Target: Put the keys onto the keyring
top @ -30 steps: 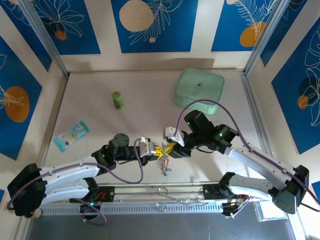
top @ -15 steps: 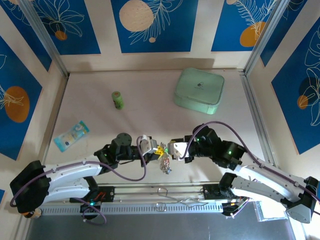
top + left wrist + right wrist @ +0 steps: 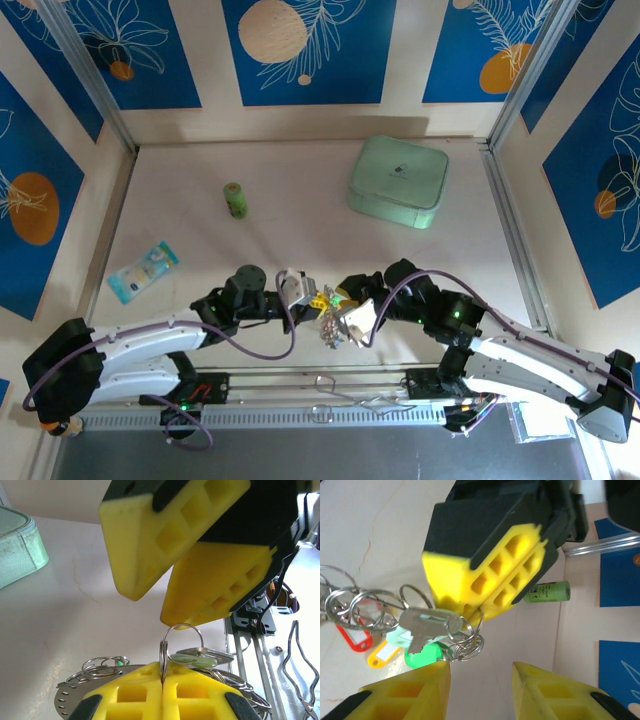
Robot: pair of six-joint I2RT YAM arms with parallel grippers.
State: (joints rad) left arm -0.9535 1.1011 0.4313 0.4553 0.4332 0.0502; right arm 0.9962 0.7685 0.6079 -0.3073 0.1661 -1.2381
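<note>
Gripping a bunch of keys (image 3: 328, 330) near the front of the surface (image 3: 300, 200).
Left claw (image 3: 318, 297) is clamped tight on a small ring of the bunch, tags hanging beneath; right claw (image 3: 352, 318) stands partly open and empty just beside them.

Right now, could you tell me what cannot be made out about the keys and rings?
- Top external: keys too small to count.
- Left wrist: the shut left gripper hides the lower half of the clamped ring.
- Right wrist: the left edge cuts off the loose rings; the silver key partly covers the green tag.
</note>
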